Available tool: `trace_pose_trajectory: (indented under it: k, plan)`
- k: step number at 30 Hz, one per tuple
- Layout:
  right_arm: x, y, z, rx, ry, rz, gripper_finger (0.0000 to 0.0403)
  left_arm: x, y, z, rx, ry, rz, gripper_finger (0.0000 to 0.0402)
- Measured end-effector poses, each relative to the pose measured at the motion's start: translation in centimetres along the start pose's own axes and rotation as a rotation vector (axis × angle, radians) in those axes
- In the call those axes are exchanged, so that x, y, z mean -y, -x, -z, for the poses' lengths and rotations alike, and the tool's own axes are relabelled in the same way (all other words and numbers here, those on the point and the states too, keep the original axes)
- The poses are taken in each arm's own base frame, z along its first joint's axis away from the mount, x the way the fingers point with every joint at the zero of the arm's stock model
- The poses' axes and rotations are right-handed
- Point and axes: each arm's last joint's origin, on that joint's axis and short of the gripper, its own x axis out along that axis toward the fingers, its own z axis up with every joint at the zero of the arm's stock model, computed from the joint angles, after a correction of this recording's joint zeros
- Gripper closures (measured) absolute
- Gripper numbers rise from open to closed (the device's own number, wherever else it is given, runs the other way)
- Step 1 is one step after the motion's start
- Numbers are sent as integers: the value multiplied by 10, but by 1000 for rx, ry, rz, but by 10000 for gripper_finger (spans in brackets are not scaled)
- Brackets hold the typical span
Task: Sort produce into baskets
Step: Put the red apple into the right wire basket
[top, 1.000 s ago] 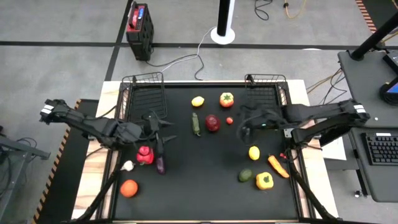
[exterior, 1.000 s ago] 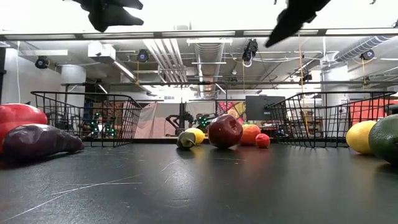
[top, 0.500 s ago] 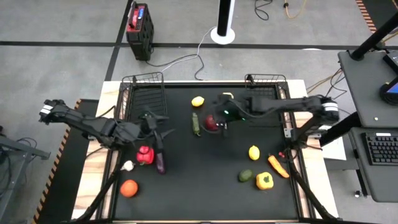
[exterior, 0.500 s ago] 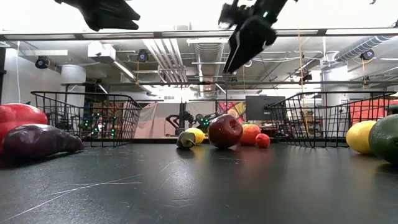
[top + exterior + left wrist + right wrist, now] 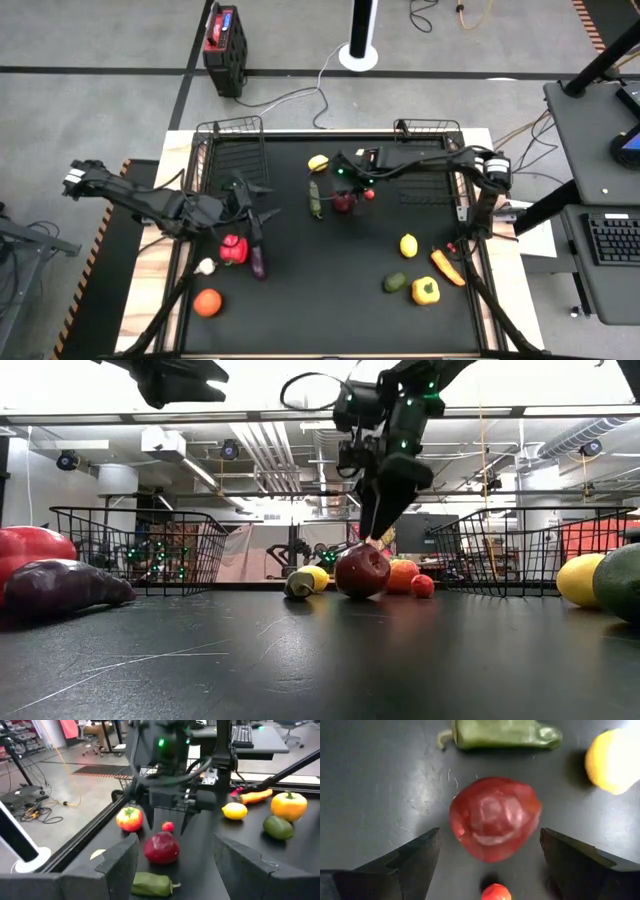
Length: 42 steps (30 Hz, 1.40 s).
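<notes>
Right pincer (image 5: pixel 343 193) has descended over dark-red fruit (image 5: pixel 342 201).

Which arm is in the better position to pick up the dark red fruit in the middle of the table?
The right arm. Its gripper hangs directly over the dark red fruit with fingers open on either side. The left gripper waits further away, near the red pepper and eggplant.

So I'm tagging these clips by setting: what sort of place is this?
Most likely a robotics lab or workshop, not a kitchen. Exposed ceiling ducts run overhead, a desk with a keyboard stands beside the table, and cables trail across a bare floor.
</notes>
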Motion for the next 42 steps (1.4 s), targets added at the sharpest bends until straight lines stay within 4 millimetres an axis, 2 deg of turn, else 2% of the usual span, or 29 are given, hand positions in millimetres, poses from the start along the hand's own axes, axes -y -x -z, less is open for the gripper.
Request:
trace_pose_trajectory:
  k: [8,16,20,28,42]
  plan:
    - [3,-21,1,-37,-9,-13,71,3,-4,0,7,19,2,168]
    - [4,-25,-2,-12,-26,-6,80,6,-9,4,-15,2,-1,168]
    - [5,-25,-3,0,-37,-1,108,8,-10,5,-21,-3,-1,168]
    - [8,-25,-2,18,-60,-35,190,9,-12,5,-17,0,-1,168]
    - [10,-25,0,24,-68,-56,292,9,-12,6,-22,-4,-2,168]
